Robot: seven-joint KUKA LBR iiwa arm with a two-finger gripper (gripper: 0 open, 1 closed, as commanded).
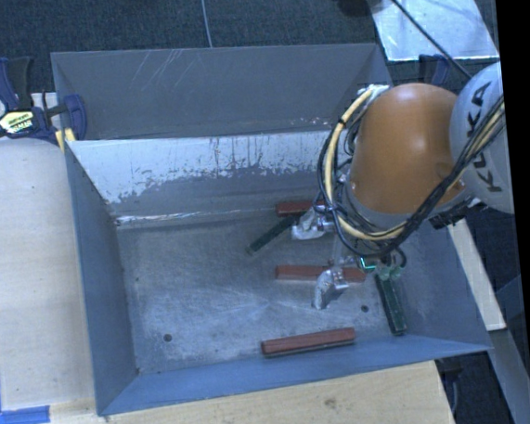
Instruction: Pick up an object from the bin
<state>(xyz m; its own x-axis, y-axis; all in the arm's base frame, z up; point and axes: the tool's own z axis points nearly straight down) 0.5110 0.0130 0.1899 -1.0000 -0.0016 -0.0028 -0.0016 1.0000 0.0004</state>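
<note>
Grey metal bin [207,286] w/ scuffed floor, a few loose things in its right half. Claw [320,255] is down near the floor, right of centre, fingers spread wide: one metal fingertip [311,224] toward the back wall, the other toward the front. Nothing is gripped btwn them. Closest thing is a red-brown bar [294,272], flat on the floor, lying left-to-right. It runs past the front fingertip w/ its right end showing to the right of that finger; can't tell if they touch. So it's at the front side of the gap, not centred in it

Second red-brown bar [293,207] lies by the back fingertip near the foot of the back wall, right end hidden by finger/cables. Dark green stick [269,239] lies angled, its upper-right end meeting that same finger, contact unclear. Orange wrist cover [404,151] & cable loops [339,153] hide the claw's upper body and the bin's right-rear part. Dark green oblong thing [392,301] at right, top end tucked under cables; kind hard to make out. Another red-brown bar [308,342] lies by the front wall, well apart from the claw

Nearest bar: narrow, flat, rectangular, dull brick-red, about as long as the front-wall one
</note>
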